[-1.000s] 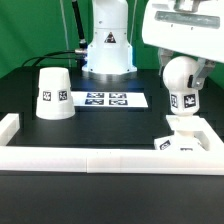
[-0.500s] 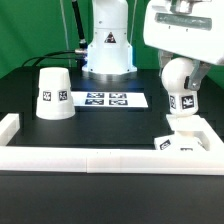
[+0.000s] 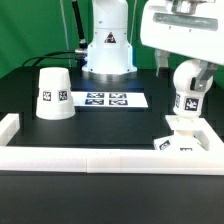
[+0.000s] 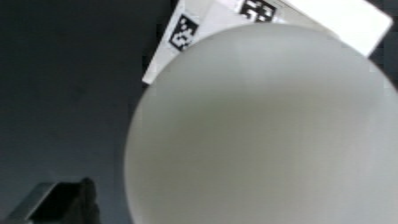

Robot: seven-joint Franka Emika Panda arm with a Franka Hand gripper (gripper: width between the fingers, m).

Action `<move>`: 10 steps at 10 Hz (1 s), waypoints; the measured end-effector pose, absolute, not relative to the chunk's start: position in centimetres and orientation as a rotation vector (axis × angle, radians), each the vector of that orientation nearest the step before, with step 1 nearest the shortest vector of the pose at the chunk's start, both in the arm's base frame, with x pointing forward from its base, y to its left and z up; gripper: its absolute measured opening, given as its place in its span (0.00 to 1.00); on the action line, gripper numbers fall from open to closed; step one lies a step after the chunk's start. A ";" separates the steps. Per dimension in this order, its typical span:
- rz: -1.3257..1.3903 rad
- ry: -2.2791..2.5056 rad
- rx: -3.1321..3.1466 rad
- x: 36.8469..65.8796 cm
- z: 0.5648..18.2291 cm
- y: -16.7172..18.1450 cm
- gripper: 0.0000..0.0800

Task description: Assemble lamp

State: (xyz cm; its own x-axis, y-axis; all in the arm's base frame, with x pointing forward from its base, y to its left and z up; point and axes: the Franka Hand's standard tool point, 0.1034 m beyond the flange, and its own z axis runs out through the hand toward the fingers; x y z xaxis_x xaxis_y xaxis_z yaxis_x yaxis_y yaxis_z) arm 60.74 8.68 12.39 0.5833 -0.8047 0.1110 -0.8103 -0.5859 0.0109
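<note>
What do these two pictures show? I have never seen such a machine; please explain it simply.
The machine is a robot arm with a two-finger gripper. One picture comes from a camera standing off the arm; the other from a camera on its wrist, so close that the released bulb nearly fills it. On the dark table stand a white cup-like shade, mouth down, a flat marker board, a small square base and white border rails. The gripper has let go of the ball-shaped bulb, which sits tilted on the base.
</note>
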 end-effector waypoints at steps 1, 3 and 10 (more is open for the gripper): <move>0.143 -1.265 2.803 60.8 12.4 8.7 0.87; 0.133 -1.010 2.897 60.8 12.4 8.7 0.87; 0.108 -0.234 3.046 60.9 12.5 9.5 0.87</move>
